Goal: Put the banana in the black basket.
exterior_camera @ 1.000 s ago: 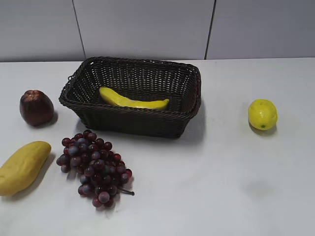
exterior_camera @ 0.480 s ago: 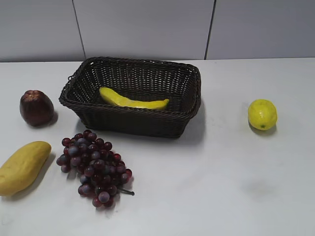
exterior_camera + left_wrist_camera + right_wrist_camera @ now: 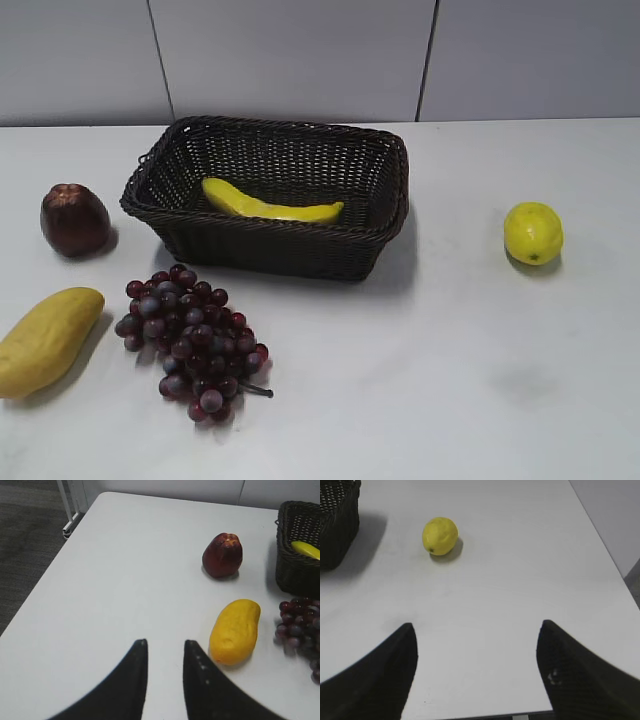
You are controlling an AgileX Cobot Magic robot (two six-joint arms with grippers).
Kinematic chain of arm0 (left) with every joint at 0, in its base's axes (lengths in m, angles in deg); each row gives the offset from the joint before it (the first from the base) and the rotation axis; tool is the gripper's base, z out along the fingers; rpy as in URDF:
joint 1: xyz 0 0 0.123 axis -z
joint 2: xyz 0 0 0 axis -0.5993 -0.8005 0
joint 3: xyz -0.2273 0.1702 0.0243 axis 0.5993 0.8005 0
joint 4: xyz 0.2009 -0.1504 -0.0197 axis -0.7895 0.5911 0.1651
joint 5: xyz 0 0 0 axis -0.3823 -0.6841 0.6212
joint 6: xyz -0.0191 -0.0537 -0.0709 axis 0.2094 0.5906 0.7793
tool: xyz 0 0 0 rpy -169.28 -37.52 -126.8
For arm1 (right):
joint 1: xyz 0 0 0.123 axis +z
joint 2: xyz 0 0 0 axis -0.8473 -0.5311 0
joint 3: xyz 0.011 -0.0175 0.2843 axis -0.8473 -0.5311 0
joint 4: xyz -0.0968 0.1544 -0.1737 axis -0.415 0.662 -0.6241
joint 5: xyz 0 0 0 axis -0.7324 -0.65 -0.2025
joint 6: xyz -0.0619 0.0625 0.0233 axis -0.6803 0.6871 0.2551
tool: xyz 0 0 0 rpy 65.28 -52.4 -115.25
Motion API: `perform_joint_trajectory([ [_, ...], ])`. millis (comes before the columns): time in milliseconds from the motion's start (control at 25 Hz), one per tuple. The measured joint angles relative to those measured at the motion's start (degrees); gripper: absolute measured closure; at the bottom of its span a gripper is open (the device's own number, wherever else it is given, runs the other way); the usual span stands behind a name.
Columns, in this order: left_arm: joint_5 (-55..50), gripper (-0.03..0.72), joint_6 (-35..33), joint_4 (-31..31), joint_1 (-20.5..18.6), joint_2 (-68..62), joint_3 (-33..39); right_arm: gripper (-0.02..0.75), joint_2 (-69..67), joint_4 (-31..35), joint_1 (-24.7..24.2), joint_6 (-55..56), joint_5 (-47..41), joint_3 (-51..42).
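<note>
The banana [image 3: 270, 208], long, curved and bright yellow, lies inside the black basket [image 3: 270, 250], a dark woven basket at the back middle of the table. In the left wrist view one end of the banana [image 3: 306, 549] shows over the basket's wall [image 3: 295, 572]. My left gripper [image 3: 165, 642] is empty with a narrow gap between its jaws, over bare table near the left edge, far from the basket. My right gripper [image 3: 477, 625] is wide open and empty near the table's front edge; the basket's corner [image 3: 337, 520] is far to its left. Neither gripper shows in the exterior view.
A dull-yellow mango [image 3: 47, 340] and a bunch of dark red grapes [image 3: 190, 340] lie in front of the basket on the left. A dark red fruit [image 3: 74, 219] stands left of the basket. A lemon [image 3: 533, 232] [image 3: 440, 535] sits on the right, ahead of the right gripper.
</note>
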Motion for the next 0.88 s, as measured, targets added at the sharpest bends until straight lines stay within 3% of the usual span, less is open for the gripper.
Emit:
perform_joint_trajectory([
  [880,0.00,0.449,0.00,0.00,0.00,0.00,0.00,0.148,0.00,0.21,-0.07,-0.18,0.12,-0.52],
])
